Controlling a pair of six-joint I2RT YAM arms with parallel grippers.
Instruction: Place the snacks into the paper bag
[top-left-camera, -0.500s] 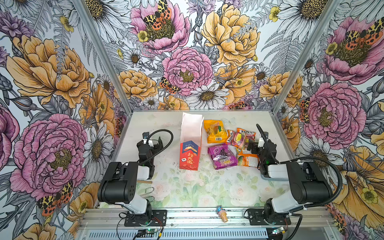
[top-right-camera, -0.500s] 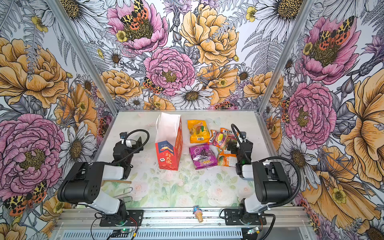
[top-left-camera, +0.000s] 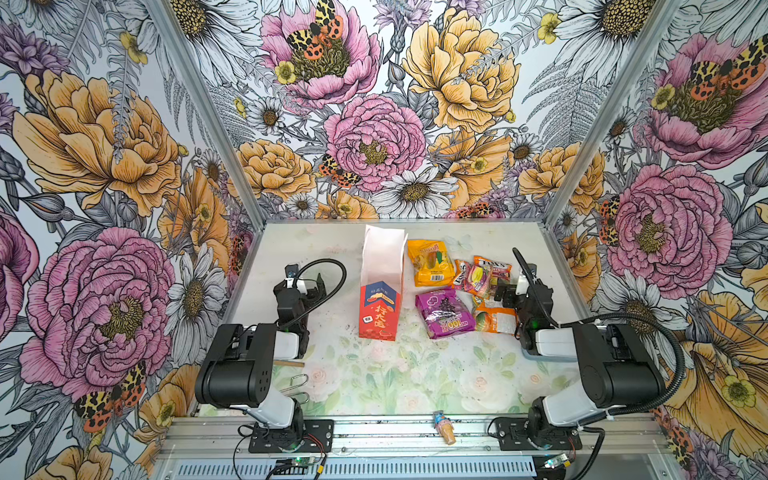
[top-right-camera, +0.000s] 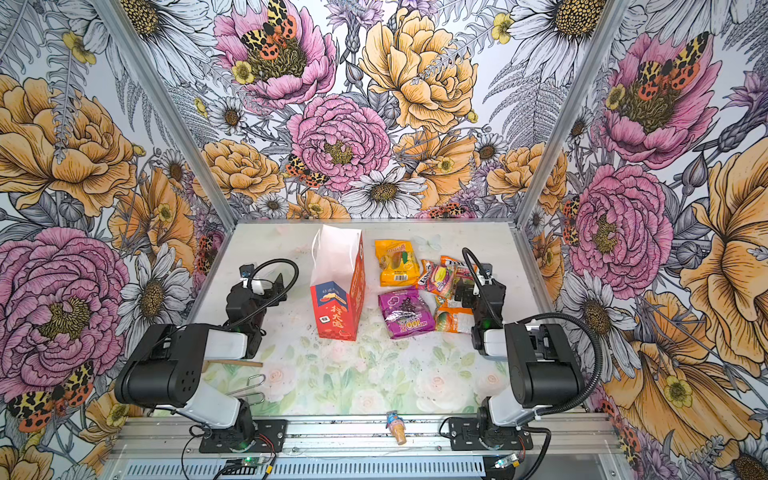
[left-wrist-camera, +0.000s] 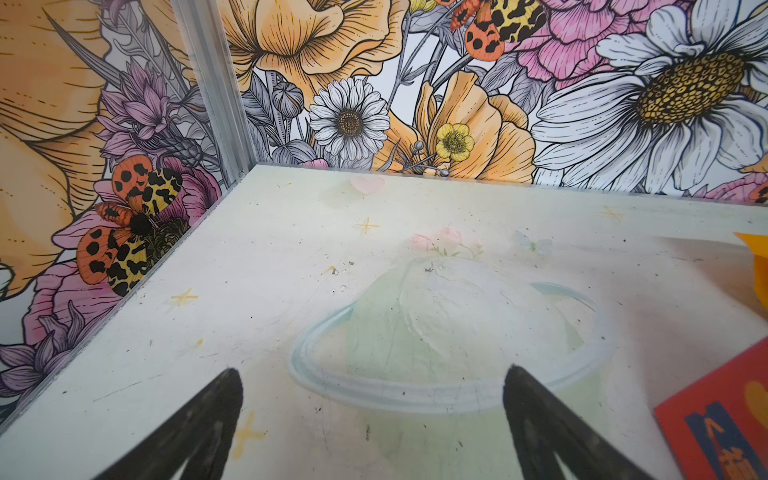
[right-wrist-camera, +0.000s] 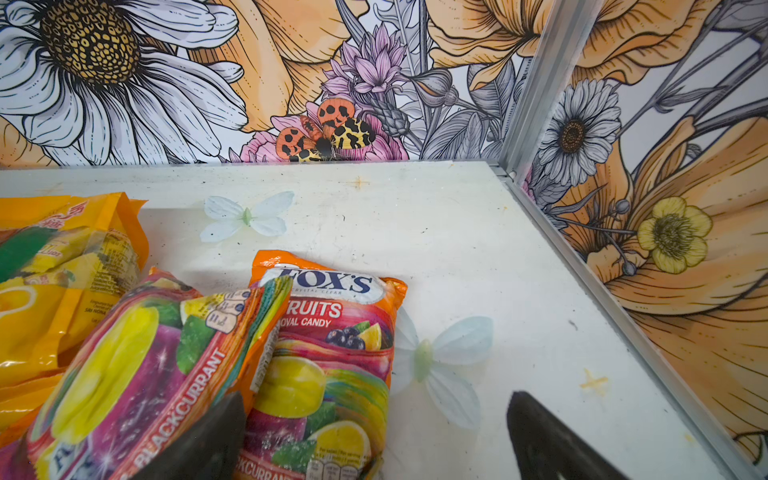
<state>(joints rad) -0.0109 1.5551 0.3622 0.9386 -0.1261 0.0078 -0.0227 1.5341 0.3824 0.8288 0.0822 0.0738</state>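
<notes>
Top views first: the bag (top-left-camera: 380, 286) stands upright mid-worktop (top-left-camera: 374, 382), mouth up so packets can drop in. It sits near the left end effector (top-left-camera: 306, 287), on its inner side. That one waits spread wide and empty, likely placed to steady the bag. All the snacks (top-left-camera: 444, 313) lie outside the bag, clustered just inboard of the right end effector (top-left-camera: 505, 293), which is also fully spread with nothing gripped. Left wrist view: both fingers flank bare worktop, and the bag (left-wrist-camera: 719, 419) shows only a red corner off to the side, untouched. Right wrist view: the jaws straddle the edge of the FOX'S packet (right-wrist-camera: 328, 332), one finger (right-wrist-camera: 208, 436) over the blackcurrant packet (right-wrist-camera: 137, 365) lapping it. Looks like lining up the first pick, though that overlap could drag two along.
</notes>
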